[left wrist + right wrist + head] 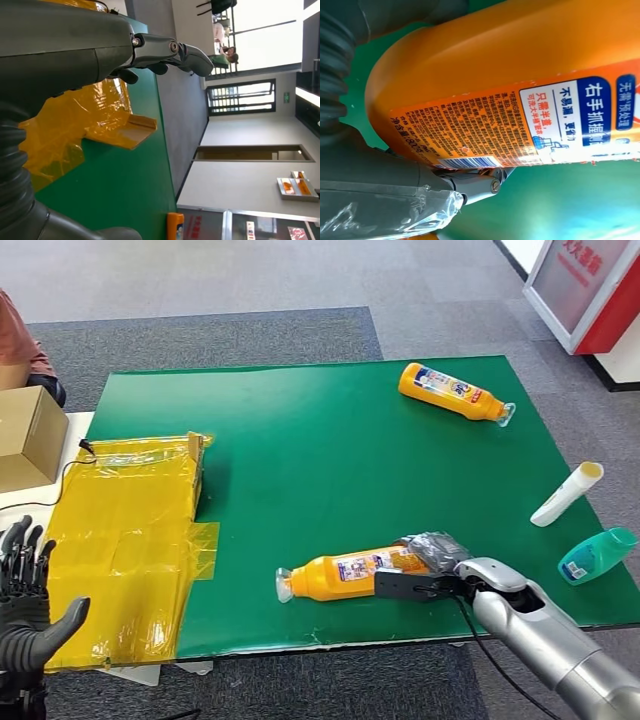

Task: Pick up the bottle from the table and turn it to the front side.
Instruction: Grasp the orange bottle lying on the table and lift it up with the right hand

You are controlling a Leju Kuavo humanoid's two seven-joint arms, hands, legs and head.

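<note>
An orange bottle [347, 574] lies on its side near the front edge of the green mat [317, 470], clear cap pointing left. My right hand [434, 558], partly wrapped in clear plastic, grips its base, the thumb along the near side and the fingers over the far side. The right wrist view shows the bottle [516, 90] close up, with its fine-print label and barcode facing the camera and a finger [478, 182] beneath it. My left hand [26, 600] hovers at the front left with fingers spread, holding nothing; the left wrist view shows its fingers [166, 52] spread over the mat.
A second orange bottle [453, 392] lies at the far right of the mat. A white tube [566, 494] and a teal bottle [596, 555] lie at the right edge. A flat box taped in yellow [128, 540] covers the left side, with a cardboard box [26, 435] and a person [19, 335] behind it.
</note>
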